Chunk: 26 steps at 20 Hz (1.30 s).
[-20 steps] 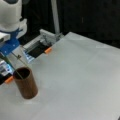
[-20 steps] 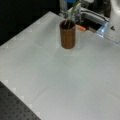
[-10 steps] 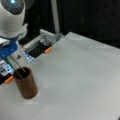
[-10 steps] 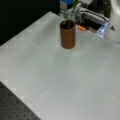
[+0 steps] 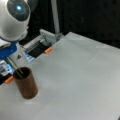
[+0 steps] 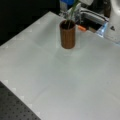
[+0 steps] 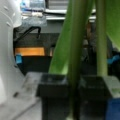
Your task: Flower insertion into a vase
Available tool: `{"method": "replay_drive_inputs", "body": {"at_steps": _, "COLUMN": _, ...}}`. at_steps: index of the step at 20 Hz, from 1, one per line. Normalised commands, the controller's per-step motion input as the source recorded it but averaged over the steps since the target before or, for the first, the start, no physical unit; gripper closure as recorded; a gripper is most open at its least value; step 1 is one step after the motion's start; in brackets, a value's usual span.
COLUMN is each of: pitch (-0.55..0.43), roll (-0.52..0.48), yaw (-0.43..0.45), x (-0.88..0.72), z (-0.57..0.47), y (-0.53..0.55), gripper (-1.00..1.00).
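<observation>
Wrist view shows your pincer (image 7: pixel 75 100) clamped on the green flower stem (image 7: pixel 77 50). Its lower end sits inside the vase (image 6: pixel 67 35) on the desk (image 6: pixel 75 82).

Plain brown, wood-like cylindrical vase (image 5: pixel 26 84) (image 6: pixel 67 34), straight-sided, no handle, dark inside; upright on the pale tabletop, near a front view's left edge and near a front view's top. Thin green flower stem (image 5: pixel 15 67) (image 6: pixel 71 15) (image 7: pixel 77 57), slanted, lower end inside the mouth of the vase, upper part rising above the rim. Broad green leaves beside the stem in the wrist view.
</observation>
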Motion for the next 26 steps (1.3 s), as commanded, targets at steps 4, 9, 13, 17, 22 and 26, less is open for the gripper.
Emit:
{"method": "replay_drive_inputs", "body": {"at_steps": 4, "pitch": 0.365, "roll": -0.111, "yaw": -0.049, "x": 0.41, "z": -0.05, "y": -0.07, "gripper": 1.0}}
{"method": "replay_drive_inputs", "body": {"at_steps": 9, "pitch": 0.337, "roll": -0.097, "yaw": -0.065, "x": 0.4, "z": -0.05, "y": -0.08, "gripper": 1.0}}
{"method": "replay_drive_inputs", "body": {"at_steps": 13, "pitch": 0.28, "roll": -0.082, "yaw": -0.095, "x": 0.34, "z": -0.06, "y": -0.08, "gripper": 1.0}}
{"method": "replay_drive_inputs", "body": {"at_steps": 17, "pitch": 0.21, "roll": -0.074, "yaw": -0.086, "x": 0.33, "z": -0.1, "y": -0.06, "gripper": 1.0}}
{"method": "replay_drive_inputs", "body": {"at_steps": 22, "pitch": 0.135, "roll": -0.08, "yaw": -0.084, "x": 0.35, "z": -0.17, "y": 0.01, "gripper": 1.0}}
{"method": "replay_drive_inputs", "body": {"at_steps": 26, "pitch": 0.072, "roll": -0.086, "yaw": -0.093, "x": 0.36, "z": -0.24, "y": 0.06, "gripper": 1.0}}
